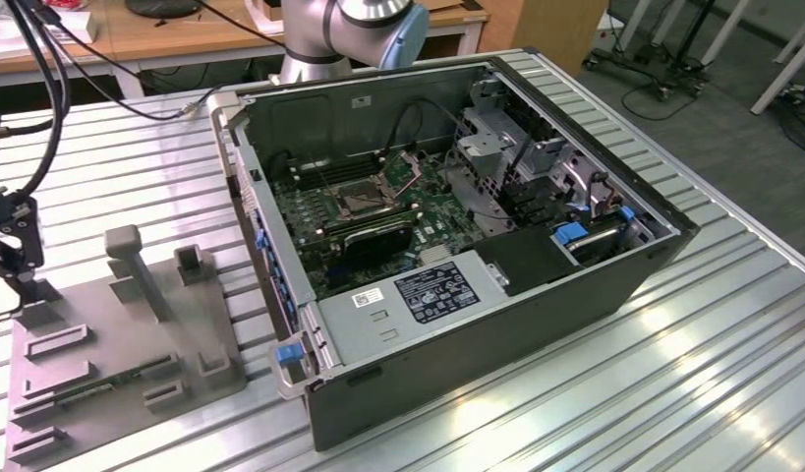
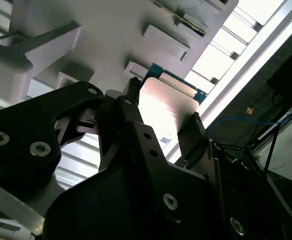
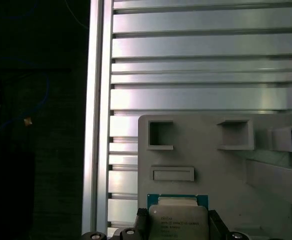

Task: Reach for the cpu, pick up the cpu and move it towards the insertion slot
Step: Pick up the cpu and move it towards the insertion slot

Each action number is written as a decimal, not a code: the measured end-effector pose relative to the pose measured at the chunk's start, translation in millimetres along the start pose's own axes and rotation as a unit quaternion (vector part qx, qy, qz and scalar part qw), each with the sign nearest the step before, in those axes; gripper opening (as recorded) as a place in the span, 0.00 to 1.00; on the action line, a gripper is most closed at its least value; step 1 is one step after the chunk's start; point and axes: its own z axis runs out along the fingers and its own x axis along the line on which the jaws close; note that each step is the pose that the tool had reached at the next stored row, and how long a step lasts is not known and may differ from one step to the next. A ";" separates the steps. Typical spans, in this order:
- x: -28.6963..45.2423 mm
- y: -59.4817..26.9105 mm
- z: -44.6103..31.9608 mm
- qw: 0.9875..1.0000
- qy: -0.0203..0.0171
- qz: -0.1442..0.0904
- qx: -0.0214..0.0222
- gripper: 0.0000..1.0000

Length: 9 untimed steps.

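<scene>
Far on the exterior view's left, gripper (image 1: 20, 270) hangs low over grey fixture plate (image 1: 107, 388); insertion slot (image 1: 363, 200) sits well apart inside open computer case (image 1: 507, 324). Second wrist view: fingers (image 2: 131, 110) clamp cpu (image 2: 168, 107) on both sides. First wrist view: cpu (image 3: 178, 217) sits at the grey fixture plate's edge, pinched between the fingers.

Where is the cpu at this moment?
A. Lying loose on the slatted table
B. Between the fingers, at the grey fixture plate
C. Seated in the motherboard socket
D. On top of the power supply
B: in both wrist views the cpu sits between the fingers, which meet its opposite edges, with the fixture plate directly behind it.
</scene>
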 end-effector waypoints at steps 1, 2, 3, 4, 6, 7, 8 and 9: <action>0.0 0.0 -0.7 1.000 0.000 0.000 0.000 0.54; 0.0 0.1 -1.4 1.000 0.000 0.000 0.000 0.54; 0.0 0.1 -1.8 1.000 0.000 0.000 0.000 0.54; 0.0 0.1 -1.9 1.000 0.000 0.000 0.000 0.54; 0.0 0.1 -2.0 1.000 0.000 0.000 0.000 0.54; 0.0 0.1 -2.3 1.000 0.000 0.000 0.000 0.54; 0.0 0.1 -2.5 1.000 0.000 0.000 0.000 0.54; 0.0 0.1 -2.6 1.000 0.000 0.000 0.000 0.54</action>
